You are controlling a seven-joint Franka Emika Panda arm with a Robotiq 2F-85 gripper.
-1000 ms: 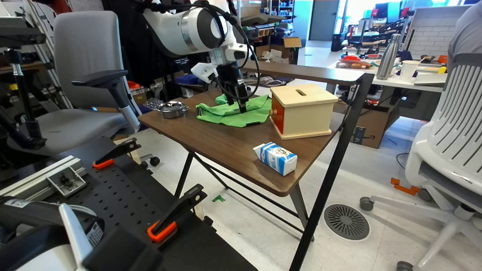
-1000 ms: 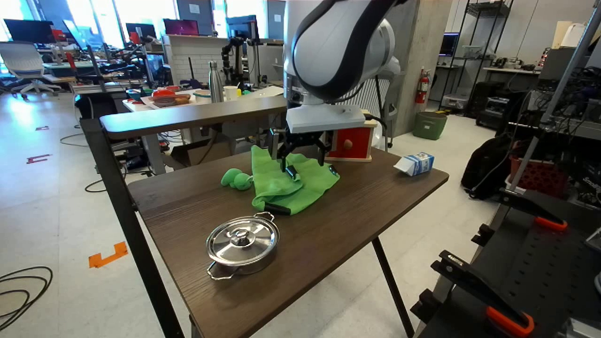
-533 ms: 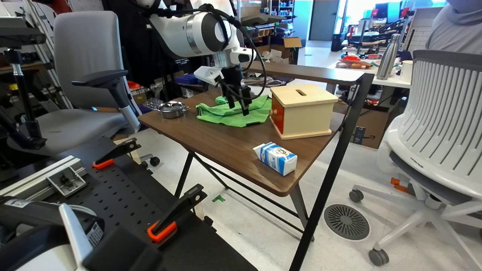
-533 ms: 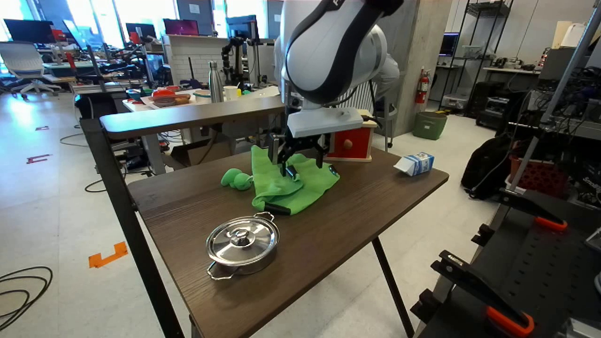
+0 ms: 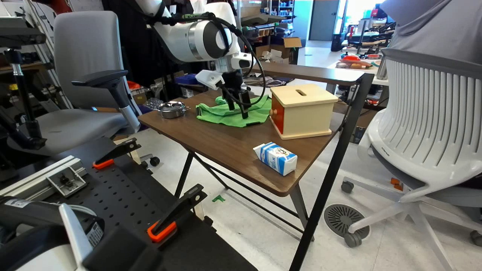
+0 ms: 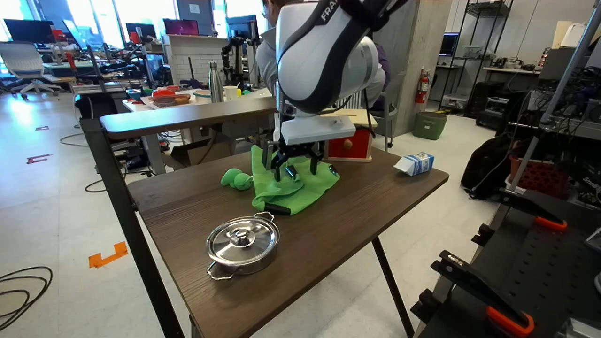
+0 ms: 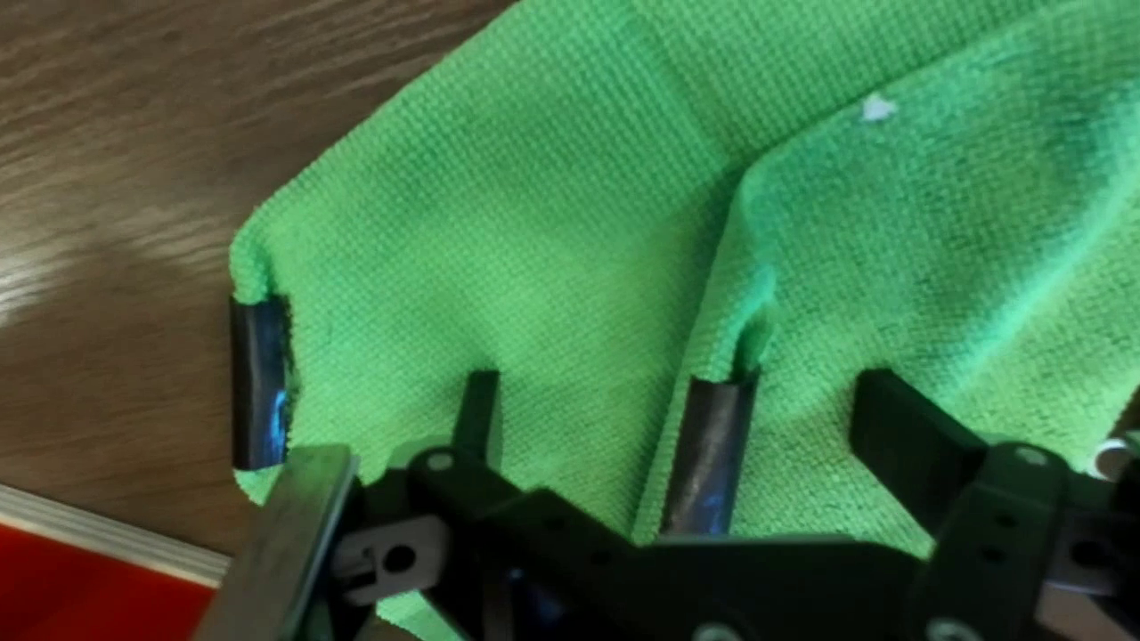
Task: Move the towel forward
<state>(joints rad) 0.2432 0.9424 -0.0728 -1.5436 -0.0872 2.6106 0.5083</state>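
Tool (image 6: 296, 175) | jaws parted | towel (image 6: 310, 188) beneath, on table (image 6: 328, 225) | contact unclear

In an exterior view you look down across the table (image 5: 226, 140), over the milk carton (image 5: 276, 158) below centre; in an exterior view, over the pot (image 6: 242, 251), lower middle, towards windows (image 6: 141, 9), upper left. Both stand back, sharing that table. The wrist view peers down, close above the towel (image 7: 606, 258).

In an exterior view, the towel (image 6: 296, 192) is appearing green patched with black; at its seven o'clock a pot (image 6: 242, 244) is showing silver, at three a carton (image 6: 414, 164) blue-and-white.
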